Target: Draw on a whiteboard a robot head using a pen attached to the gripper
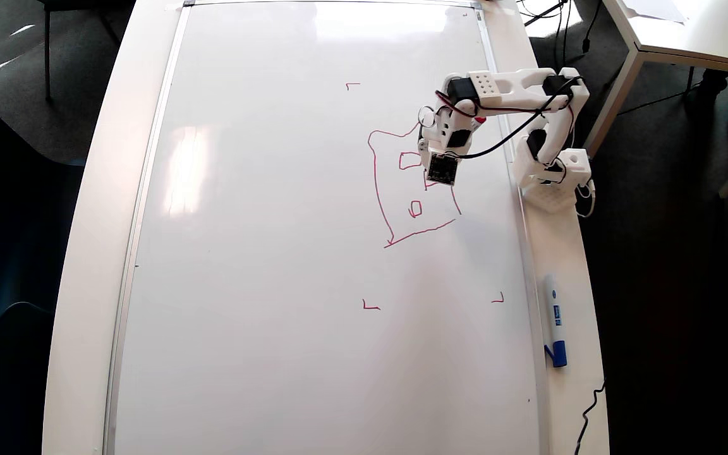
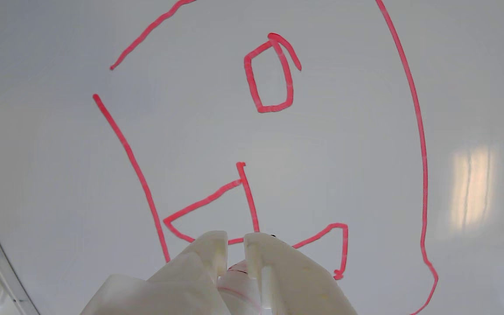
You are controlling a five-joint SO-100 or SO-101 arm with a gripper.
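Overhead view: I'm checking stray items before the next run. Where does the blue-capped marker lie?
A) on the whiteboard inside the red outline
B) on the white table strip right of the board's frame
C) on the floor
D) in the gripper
B: the blue-capped marker lies on the table just right of the whiteboard frame, below the arm's base.

The whiteboard (image 1: 263, 253) is showing a glossy, smooth white face reflecting light, edged by a thin silvery metal-looking frame; the gripper (image 2: 236, 245) is looking like matt white plastic.

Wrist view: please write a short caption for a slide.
Gripper holding the pen over red robot head lines on the whiteboard.
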